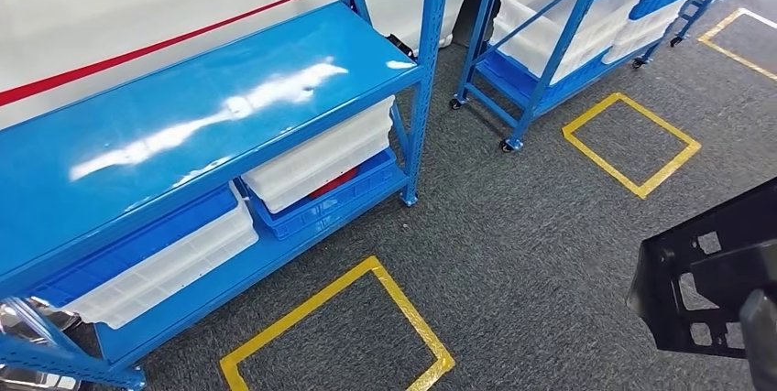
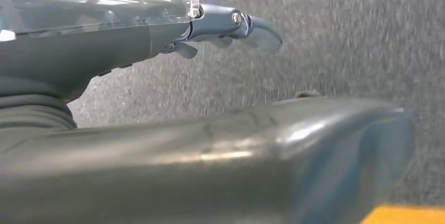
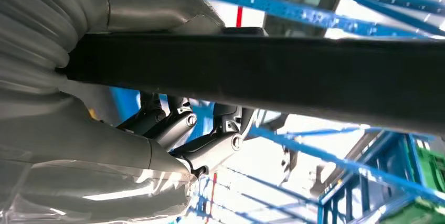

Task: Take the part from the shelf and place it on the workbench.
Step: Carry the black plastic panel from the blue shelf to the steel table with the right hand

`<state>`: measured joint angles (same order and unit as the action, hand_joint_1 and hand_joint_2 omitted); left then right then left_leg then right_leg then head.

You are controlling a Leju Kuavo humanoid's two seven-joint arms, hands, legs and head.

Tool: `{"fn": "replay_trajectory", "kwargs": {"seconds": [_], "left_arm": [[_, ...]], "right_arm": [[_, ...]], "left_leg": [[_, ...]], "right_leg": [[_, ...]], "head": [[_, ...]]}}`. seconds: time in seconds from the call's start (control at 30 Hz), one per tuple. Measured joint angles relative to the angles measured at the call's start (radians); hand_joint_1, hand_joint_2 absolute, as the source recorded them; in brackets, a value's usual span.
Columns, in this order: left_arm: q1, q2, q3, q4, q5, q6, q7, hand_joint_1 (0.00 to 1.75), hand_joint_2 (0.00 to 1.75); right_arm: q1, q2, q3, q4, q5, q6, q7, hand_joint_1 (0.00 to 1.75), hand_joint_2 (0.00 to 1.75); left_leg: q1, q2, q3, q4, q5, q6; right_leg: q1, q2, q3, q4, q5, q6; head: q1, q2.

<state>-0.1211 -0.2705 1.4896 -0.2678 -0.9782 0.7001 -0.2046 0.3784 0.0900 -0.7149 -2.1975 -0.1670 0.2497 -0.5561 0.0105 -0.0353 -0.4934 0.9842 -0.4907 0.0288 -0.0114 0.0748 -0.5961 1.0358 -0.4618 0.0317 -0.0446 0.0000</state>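
Black part (image 1: 710, 281), flat and angular with rectangular cut-outs, gripped by right hand (image 3: 105, 145), fingers (image 3: 210, 140) clamped round its edge. Left hand (image 2: 157, 129) holding nothing, fingers (image 2: 246, 27) apart above grey carpet (image 2: 341, 40).

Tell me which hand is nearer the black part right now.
Right. The right hand holds the black part, its fingers wrapped around it. The left hand hangs over grey carpet, apart from the part.

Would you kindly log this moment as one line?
right hand: holds black plastic part | left hand: open above grey carpet
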Motion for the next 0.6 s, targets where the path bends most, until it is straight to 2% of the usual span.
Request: {"fn": "replay_trajectory", "kwargs": {"seconds": [0.07,0.1,0.13,0.17,0.2,0.23,0.27,0.3,0.33,0.37,0.43,0.47,0.5,0.57,0.6], "left_arm": [[0.002,-0.002,0.021,-0.021,0.012,0.003,-0.003,0.0,0.0],[0.004,-0.002,0.029,-0.028,0.025,0.004,-0.008,0.0,0.0],[0.005,-0.001,0.035,-0.035,0.038,0.004,-0.015,0.0,0.0],[0.005,0.0,0.041,-0.04,0.05,0.004,-0.024,0.0,0.0],[0.005,0.001,0.045,-0.044,0.06,0.004,-0.035,0.0,0.0],[0.005,0.002,0.048,-0.048,0.069,0.004,-0.048,0.0,0.0],[0.004,0.004,0.052,-0.049,0.076,0.004,-0.062,0.0,0.0],[0.003,0.005,0.054,-0.05,0.081,0.004,-0.076,0.0,0.0],[0.002,0.007,0.056,-0.05,0.088,0.004,-0.092,0.0,0.0],[0.001,0.01,0.058,-0.049,0.095,0.004,-0.107,0.0,0.0],[0.0,0.014,0.06,-0.045,0.106,0.004,-0.125,0.0,0.0],[0.0,0.017,0.061,-0.044,0.108,0.004,-0.127,0.0,0.0],[0.001,0.018,0.062,-0.043,0.11,0.004,-0.125,0.0,0.0],[0.005,0.02,0.063,-0.045,0.111,0.004,-0.118,0.0,0.0],[0.007,0.02,0.064,-0.046,0.112,0.004,-0.116,0.0,0.0]], "right_arm": [[-0.025,0.005,-0.034,0.032,0.018,0.038,0.0,1.75,1.75],[-0.035,0.006,-0.046,0.054,0.031,0.055,-0.001,1.75,1.75],[-0.043,0.007,-0.056,0.077,0.042,0.068,-0.001,1.75,1.75],[-0.049,0.008,-0.064,0.104,0.054,0.079,-0.004,1.75,1.75],[-0.053,0.009,-0.069,0.131,0.067,0.085,-0.01,1.75,1.75],[-0.057,0.01,-0.073,0.158,0.081,0.087,-0.021,1.75,1.75],[-0.06,0.012,-0.074,0.183,0.093,0.085,-0.037,1.75,1.75],[-0.063,0.016,-0.074,0.206,0.102,0.081,-0.053,1.75,1.75],[-0.067,0.023,-0.073,0.226,0.105,0.076,-0.067,1.75,1.75],[-0.071,0.03,-0.073,0.245,0.102,0.071,-0.078,1.75,1.75],[-0.078,0.04,-0.073,0.28,0.093,0.067,-0.088,1.75,1.75],[-0.081,0.042,-0.073,0.295,0.089,0.066,-0.091,1.75,1.75],[-0.088,0.042,-0.073,0.306,0.088,0.064,-0.092,1.75,1.75],[-0.105,0.043,-0.071,0.326,0.092,0.056,-0.095,1.75,1.75],[-0.113,0.043,-0.07,0.335,0.094,0.052,-0.097,1.75,1.75]], "left_leg": [[-0.002,0.03,-0.003,-0.004,0.004,0.008],[-0.004,0.045,-0.006,-0.003,0.005,0.009],[-0.006,0.06,-0.007,-0.003,0.005,0.009],[-0.007,0.074,-0.008,-0.002,0.005,0.009],[-0.008,0.088,-0.008,-0.001,0.004,0.008],[-0.008,0.1,-0.007,0.0,0.003,0.007],[-0.009,0.11,-0.005,0.0,0.001,0.005],[-0.012,0.12,-0.004,0.001,-0.001,0.001],[-0.014,0.127,-0.004,0.002,-0.002,-0.003],[-0.016,0.135,-0.003,0.002,-0.003,-0.007],[-0.017,0.149,-0.001,0.002,-0.006,-0.018],[-0.016,0.139,-0.003,0.008,-0.012,-0.024],[-0.014,0.118,-0.01,0.029,-0.029,-0.029],[-0.011,0.063,-0.057,0.137,-0.092,-0.034],[-0.01,0.049,-0.09,0.21,-0.127,-0.034]], "right_leg": [[-0.002,-0.053,-0.052,0.109,-0.062,0.009],[-0.005,-0.064,-0.084,0.177,-0.093,0.013],[-0.008,-0.068,-0.106,0.228,-0.109,0.017],[-0.01,-0.07,-0.111,0.246,-0.108,0.019],[-0.011,-0.074,-0.095,0.222,-0.087,0.019],[-0.012,-0.083,-0.059,0.161,-0.054,0.017],[-0.01,-0.104,-0.017,0.085,-0.027,0.014],[-0.005,-0.122,0.017,0.022,-0.008,0.007],[0.0,-0.134,0.037,-0.018,0.001,-0.001],[0.004,-0.139,0.042,-0.033,0.001,-0.008],[0.005,-0.116,0.037,-0.035,0.006,-0.022],[0.003,-0.106,0.036,-0.039,0.009,-0.028],[0.001,-0.097,0.035,-0.042,0.013,-0.035],[-0.001,-0.076,0.031,-0.045,0.019,-0.046],[0.0,-0.065,0.028,-0.044,0.02,-0.049]], "head": [[0.0,0.0],[0.0,0.0],[0.0,0.0],[0.0,0.0],[0.0,0.0],[0.0,0.0],[0.0,0.0],[0.0,0.0],[0.0,0.0],[0.0,0.0],[0.0,0.0],[0.0,0.0],[0.0,0.0],[0.0,0.0],[0.0,0.0]]}}
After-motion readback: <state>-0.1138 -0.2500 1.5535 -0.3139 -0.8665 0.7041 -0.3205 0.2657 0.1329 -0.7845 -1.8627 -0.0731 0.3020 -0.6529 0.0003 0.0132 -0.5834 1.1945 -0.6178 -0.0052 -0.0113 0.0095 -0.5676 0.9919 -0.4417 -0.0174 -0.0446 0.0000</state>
